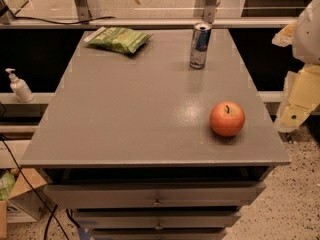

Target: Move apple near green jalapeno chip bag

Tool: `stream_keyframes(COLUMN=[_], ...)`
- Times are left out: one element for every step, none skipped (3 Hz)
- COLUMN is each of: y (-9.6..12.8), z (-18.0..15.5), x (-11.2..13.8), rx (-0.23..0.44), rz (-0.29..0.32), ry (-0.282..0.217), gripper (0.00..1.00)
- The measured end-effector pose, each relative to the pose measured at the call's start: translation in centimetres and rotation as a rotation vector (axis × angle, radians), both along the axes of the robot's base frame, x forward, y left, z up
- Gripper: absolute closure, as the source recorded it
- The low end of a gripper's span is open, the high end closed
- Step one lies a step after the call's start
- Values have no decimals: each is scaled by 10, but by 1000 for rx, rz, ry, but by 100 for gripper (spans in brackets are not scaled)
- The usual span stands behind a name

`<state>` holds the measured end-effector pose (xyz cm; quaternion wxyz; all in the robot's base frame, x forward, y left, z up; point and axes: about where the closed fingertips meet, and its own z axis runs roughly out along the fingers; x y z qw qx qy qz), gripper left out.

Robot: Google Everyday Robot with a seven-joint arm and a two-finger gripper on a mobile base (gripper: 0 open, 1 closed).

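Apple (227,118) front right on table (125,114), hand (296,104) apart beyond right edge, grip state unclear

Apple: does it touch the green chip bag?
No: the apple lies front right, the green chip bag back left; the gripper hangs beside the table's right edge.

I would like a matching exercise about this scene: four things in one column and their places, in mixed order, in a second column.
Things:
1. apple
2. green jalapeno chip bag
3. drink can
4. gripper

Places:
a. off the table, at the view's right edge
b. lying at the far left corner
c. near the front right corner
d. standing upright at the far edge, right of middle

Pairs: 1-c, 2-b, 3-d, 4-a
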<state>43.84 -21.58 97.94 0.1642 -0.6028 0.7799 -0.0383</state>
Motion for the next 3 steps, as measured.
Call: stream_keyframes(y=[0,6,17], z=[0,-5,-23], x=[0,10,34], rx=[0,40,121], rz=[0,34,52], ry=[-2,-41,-41], gripper=[0,0,0])
